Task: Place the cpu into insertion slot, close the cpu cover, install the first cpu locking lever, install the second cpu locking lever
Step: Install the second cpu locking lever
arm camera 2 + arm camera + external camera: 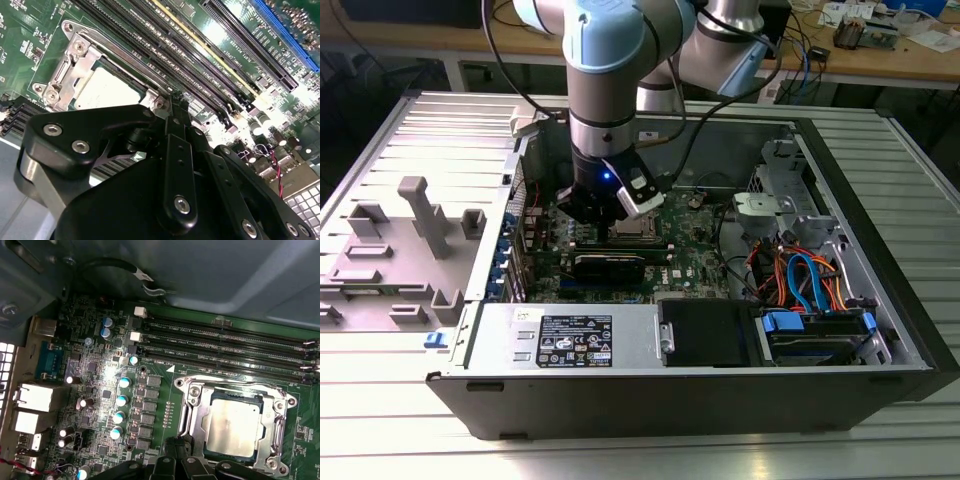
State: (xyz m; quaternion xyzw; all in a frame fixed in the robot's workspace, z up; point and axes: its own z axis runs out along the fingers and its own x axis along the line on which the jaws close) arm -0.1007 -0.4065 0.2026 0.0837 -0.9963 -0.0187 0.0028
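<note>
The open computer case (880,330) lay on a slatted metal table (640,450), a wooden bench (880,60) behind. Mid-frame, the gripper (595,205) hung over the green board (100,390); its jaws were shut on nothing. The cpu (234,426) sat in the insertion slot (187,412) with the cpu cover (280,427) down around it.

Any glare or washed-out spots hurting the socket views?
First wrist view: hot glare on the board near the capacitors, while the cpu under the cpu cover reads evenly lit. Second wrist view: the cpu is washed pale, and the gripper shades its near edge.

cpu cover (75,65) | part hidden by hand (172,107) | fingers shut, empty
</note>
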